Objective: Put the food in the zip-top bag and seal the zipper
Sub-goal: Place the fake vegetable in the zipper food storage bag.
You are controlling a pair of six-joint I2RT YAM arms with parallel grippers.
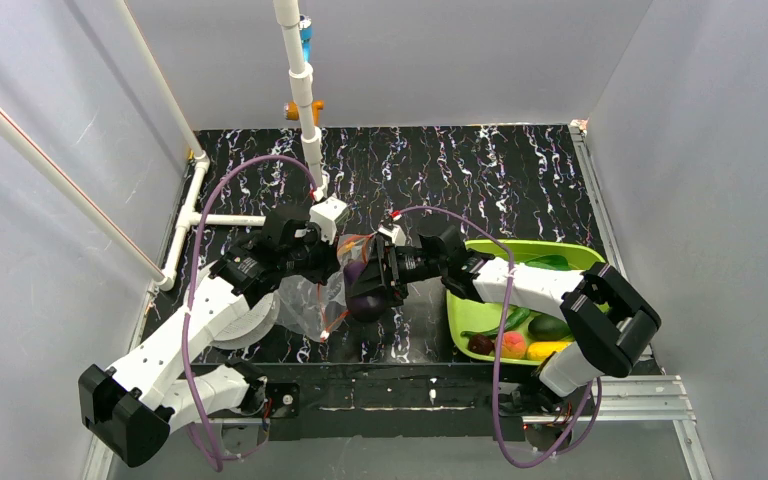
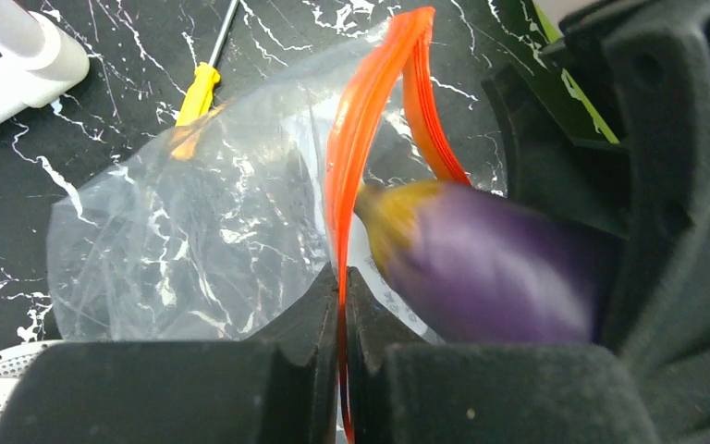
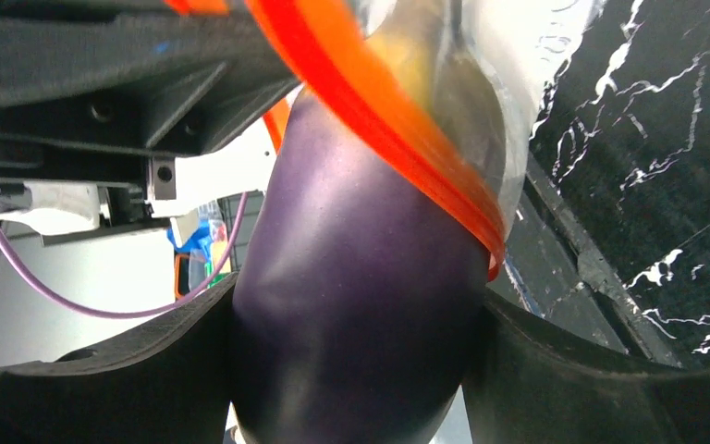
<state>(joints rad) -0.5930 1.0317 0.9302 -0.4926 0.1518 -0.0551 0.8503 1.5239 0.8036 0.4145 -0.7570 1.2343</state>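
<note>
My left gripper [image 2: 344, 277] is shut on the red-orange zipper [image 2: 356, 139] of the clear zip-top bag [image 2: 194, 240] and holds its mouth up off the black table. My right gripper [image 3: 356, 370] is shut on the purple eggplant [image 3: 351, 305], whose yellowish stem end [image 2: 397, 213] pokes into the bag's mouth. From above, both grippers meet mid-table around the eggplant [image 1: 365, 295] and bag [image 1: 315, 300]. More food, green, orange-pink and yellow pieces [image 1: 530, 335], lies in the green tray [image 1: 490, 250] at the right.
A yellow-handled screwdriver [image 2: 199, 88] lies on the table beyond the bag. White pipe frame [image 1: 305, 100] stands at the back and left. A stack of white plates sits under my left arm.
</note>
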